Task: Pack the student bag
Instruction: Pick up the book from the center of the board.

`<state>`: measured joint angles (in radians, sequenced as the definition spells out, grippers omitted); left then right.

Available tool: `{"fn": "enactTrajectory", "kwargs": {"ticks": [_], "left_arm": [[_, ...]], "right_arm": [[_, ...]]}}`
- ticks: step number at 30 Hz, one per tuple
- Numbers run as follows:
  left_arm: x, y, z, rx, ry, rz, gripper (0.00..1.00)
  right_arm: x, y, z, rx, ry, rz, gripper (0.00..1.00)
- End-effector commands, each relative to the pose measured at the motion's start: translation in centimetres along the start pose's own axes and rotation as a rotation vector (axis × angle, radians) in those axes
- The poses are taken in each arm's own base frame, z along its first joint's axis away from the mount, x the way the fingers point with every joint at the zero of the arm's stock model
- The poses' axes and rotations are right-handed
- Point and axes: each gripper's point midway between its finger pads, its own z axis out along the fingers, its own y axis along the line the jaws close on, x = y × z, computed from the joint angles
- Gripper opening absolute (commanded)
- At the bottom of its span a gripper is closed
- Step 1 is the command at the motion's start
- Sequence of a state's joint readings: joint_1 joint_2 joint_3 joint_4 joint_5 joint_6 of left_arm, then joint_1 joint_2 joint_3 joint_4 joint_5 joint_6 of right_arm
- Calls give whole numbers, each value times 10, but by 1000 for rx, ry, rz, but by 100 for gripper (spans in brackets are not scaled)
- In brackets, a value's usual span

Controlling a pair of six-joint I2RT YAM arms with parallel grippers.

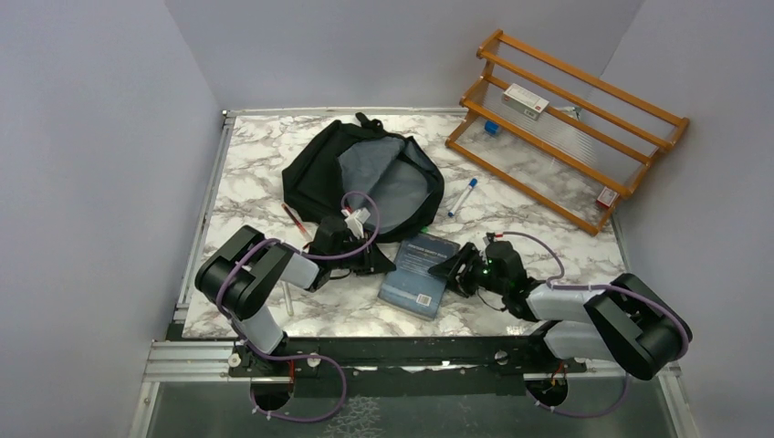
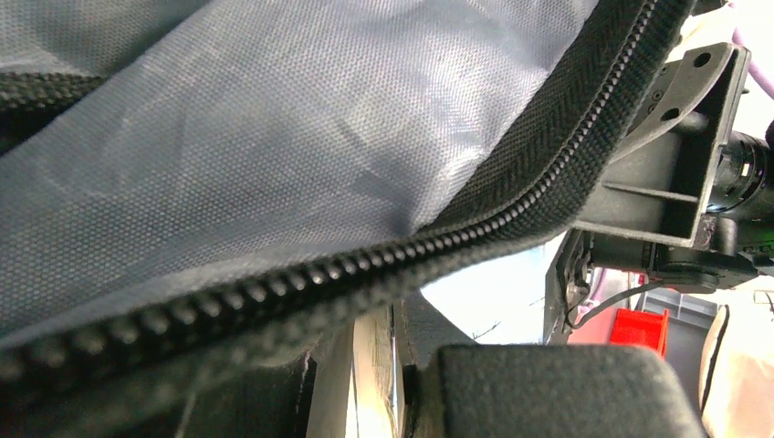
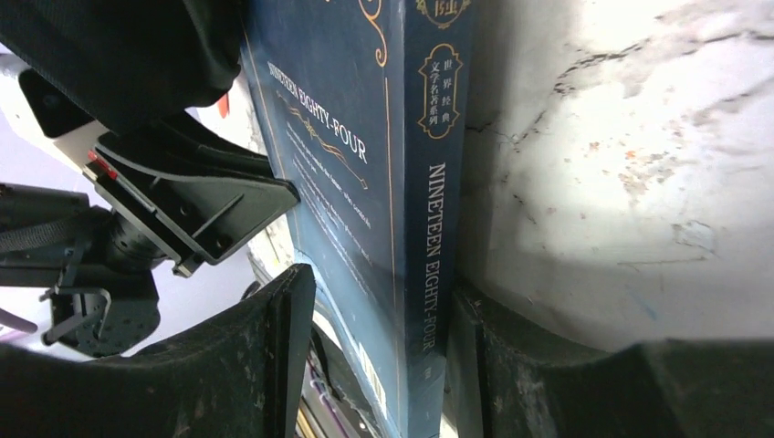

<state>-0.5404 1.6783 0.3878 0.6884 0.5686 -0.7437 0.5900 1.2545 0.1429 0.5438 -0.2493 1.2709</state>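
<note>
One grip: you hold only the book.
Left gripper (image 1: 371, 262): clamped on the blue book at its left edge.
Right gripper (image 1: 450, 270): closing across the blue book (image 1: 415, 274), right side.

Student bag (image 1: 365, 178) at the back centre of the table (image 1: 260, 155), book (image 1: 419, 274) just before it, left gripper (image 1: 372, 261) on the book's left edge, right gripper (image 1: 450, 271) straddling the book's right edge, marker (image 1: 463, 196) right of the bag, rack (image 1: 566, 128) back right.

Overhead overview, wrist closeups of bag (image 1: 310, 178), book (image 1: 418, 274)
</note>
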Motion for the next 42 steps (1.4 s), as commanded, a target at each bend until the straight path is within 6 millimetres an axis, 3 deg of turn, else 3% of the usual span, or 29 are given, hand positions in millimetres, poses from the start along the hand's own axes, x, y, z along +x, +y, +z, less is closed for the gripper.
{"fn": "enactTrajectory", "kwargs": {"ticks": [1,8,13,17,24,31,36,38,42], "left_arm": [[90,81,-23,-334,256,-131,0],[78,68,-21,-289,231,-110,1],[55,43,-19,-222,169,-84,23],[26,21,-21,-202,114,-30,39],[-42,-29,-39,-207,-24,157,68],[-110,-91,-63,-160,-168,405,75],[-147,-143,-87,-88,-257,631,80],[-155,-162,-97,-60,-274,731,83],[-160,-193,-117,-4,-255,926,86]], "right_arm": [[24,-10,-2,-6,110,-66,54],[6,-4,-10,-3,-2,-78,37],[-21,19,-30,-41,-158,-138,2],[-40,36,-49,-44,-263,-226,1],[-80,50,-92,113,-455,-348,1],[-100,101,-122,88,-527,-554,1],[-101,145,-134,-10,-525,-794,1],[-95,171,-138,-112,-519,-935,1],[-74,203,-143,-244,-424,-1182,1]]}}
